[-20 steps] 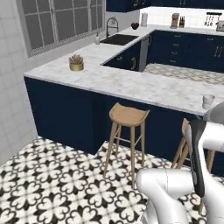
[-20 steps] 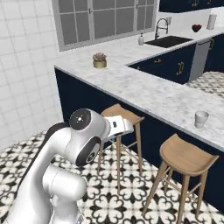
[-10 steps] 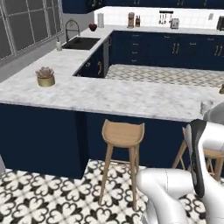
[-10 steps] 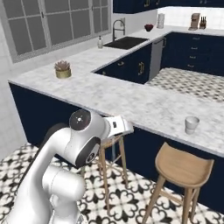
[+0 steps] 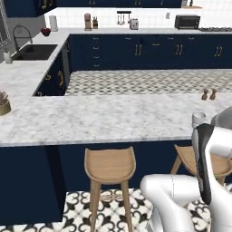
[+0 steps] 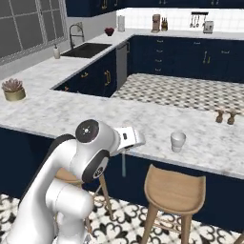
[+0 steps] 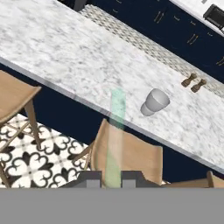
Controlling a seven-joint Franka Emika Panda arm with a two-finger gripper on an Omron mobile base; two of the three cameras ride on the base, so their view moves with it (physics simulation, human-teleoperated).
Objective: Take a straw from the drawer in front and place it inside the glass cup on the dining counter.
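No legible writing; straw (image 7: 115, 131) apparently gripped.

Marbled stone dining counter (image 7: 74, 57), clear glass cup (image 7: 154, 103), matt wooden stools (image 7: 127, 155), translucent straw (image 7: 114, 140)

Pale green see-through straw (image 7: 114, 135), upright in hand view, running from 6 o'clock toward centre. Small clear grey cup (image 7: 154, 102) upright on marbled white counter (image 7: 65, 57) near its front edge, at 2 o'clock of straw.
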